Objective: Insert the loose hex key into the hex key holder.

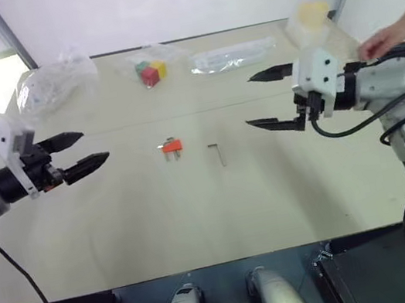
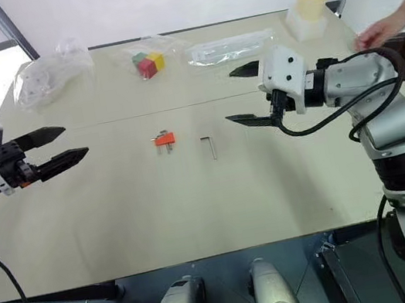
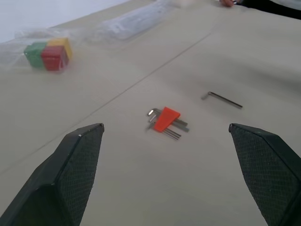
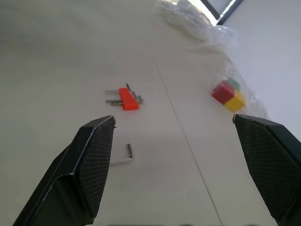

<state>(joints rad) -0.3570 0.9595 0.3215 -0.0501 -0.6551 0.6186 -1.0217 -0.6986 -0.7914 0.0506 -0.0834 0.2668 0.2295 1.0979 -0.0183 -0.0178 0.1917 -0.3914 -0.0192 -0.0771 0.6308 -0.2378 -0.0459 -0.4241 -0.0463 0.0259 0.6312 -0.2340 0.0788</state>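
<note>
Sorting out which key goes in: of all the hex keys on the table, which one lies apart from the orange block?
The loose hex key, a single L-shaped rod lying alone beside the hex key holder, whose keys sit bunched in it.

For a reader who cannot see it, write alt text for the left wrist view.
An orange-red hex key holder lies on a beige table, a loose hex key apart beside it. The left gripper frames them with open jaws; coloured cubes sit farther back.

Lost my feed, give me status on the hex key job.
Left gripper and right gripper open, empty, above table. Loose hex key lies apart from hex key holder. Nothing between them.
</note>
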